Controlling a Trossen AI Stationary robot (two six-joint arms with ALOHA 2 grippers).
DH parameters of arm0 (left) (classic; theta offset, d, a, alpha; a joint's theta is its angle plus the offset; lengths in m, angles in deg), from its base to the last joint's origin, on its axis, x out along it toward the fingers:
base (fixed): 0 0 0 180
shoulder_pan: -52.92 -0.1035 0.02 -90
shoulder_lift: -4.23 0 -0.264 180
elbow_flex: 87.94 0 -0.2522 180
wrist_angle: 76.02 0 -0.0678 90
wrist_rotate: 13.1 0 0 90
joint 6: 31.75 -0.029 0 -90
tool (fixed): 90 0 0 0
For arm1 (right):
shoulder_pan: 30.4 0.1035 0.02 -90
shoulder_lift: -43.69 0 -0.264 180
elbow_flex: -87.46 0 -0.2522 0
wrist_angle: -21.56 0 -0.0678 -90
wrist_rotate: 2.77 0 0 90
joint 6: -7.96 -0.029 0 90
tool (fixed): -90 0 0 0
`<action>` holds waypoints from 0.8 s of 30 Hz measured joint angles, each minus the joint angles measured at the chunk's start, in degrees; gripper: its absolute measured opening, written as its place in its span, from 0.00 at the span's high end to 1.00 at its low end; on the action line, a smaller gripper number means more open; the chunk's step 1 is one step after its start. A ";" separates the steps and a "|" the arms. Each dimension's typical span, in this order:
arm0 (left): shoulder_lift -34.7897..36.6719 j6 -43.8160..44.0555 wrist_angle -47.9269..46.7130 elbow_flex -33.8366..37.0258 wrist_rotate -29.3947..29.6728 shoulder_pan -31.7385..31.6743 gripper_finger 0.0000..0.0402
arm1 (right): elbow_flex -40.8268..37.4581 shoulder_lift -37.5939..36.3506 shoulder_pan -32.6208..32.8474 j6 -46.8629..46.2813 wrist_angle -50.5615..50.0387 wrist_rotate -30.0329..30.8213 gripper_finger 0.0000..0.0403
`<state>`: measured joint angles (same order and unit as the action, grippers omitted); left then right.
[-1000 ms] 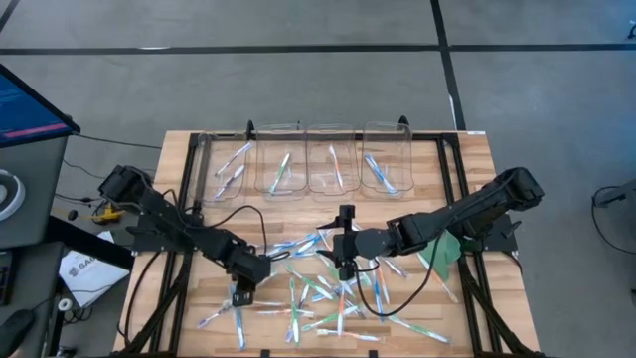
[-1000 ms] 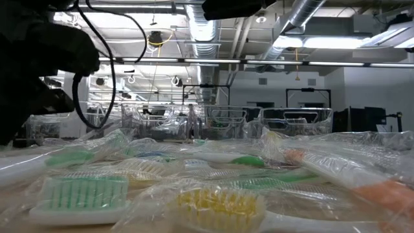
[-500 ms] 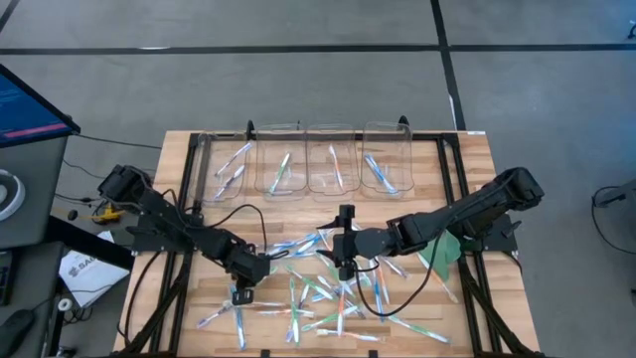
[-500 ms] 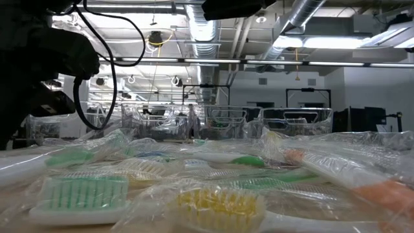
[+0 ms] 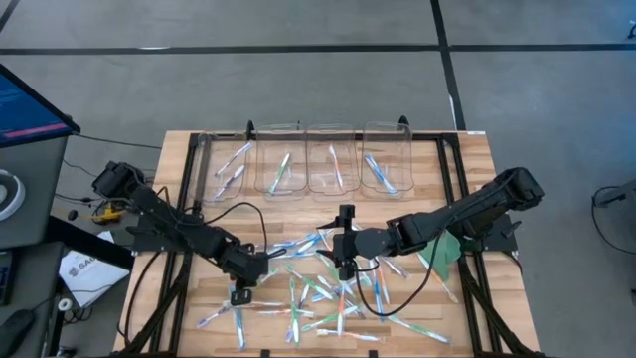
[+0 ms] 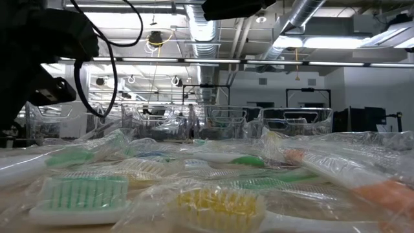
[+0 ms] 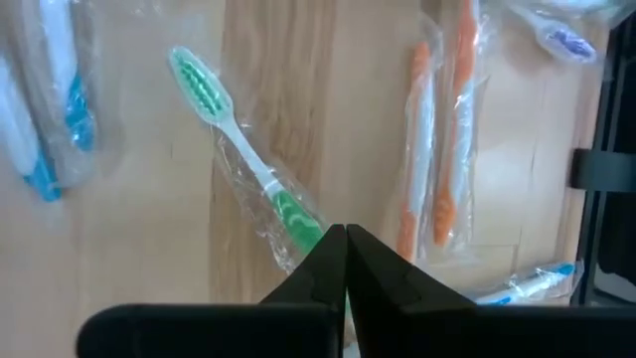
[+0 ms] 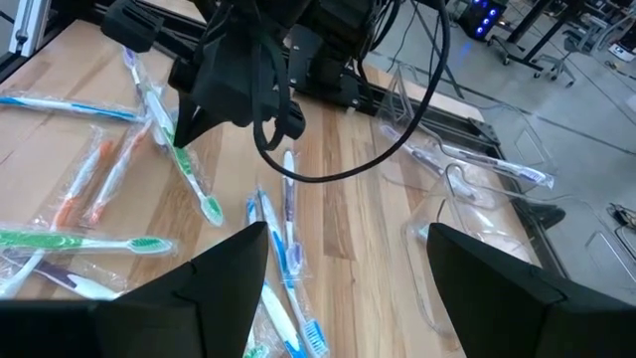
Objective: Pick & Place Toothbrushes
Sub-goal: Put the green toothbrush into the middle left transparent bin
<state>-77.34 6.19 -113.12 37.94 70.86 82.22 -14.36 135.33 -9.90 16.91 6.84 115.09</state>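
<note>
Above green toothbrush (image 7: 243, 149), left tool (image 7: 345, 249)

Lighting's pretty even from overhead, no hard shadows on the table (image 5: 467, 149) in the high view, just soft dark patches under the arms. Low view is the rough one: ceiling strip lights (image 6: 336, 43) blow out white, the left arm (image 6: 39, 58) is a black silhouette against them, and the wrapped toothbrushes (image 6: 213, 207) right at the lens are blurry with glare on the plastic. Left wrist view is soft and a bit washed out; right wrist view is crisp and bright.
</note>
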 joint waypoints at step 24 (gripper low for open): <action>-0.56 3.63 0.03 0.92 2.33 -0.33 0.68 | 0.00 0.00 0.00 0.00 -0.05 0.00 0.33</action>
<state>-77.90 9.82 -113.09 38.86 73.20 81.90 -14.36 135.33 -9.90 16.91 6.78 115.09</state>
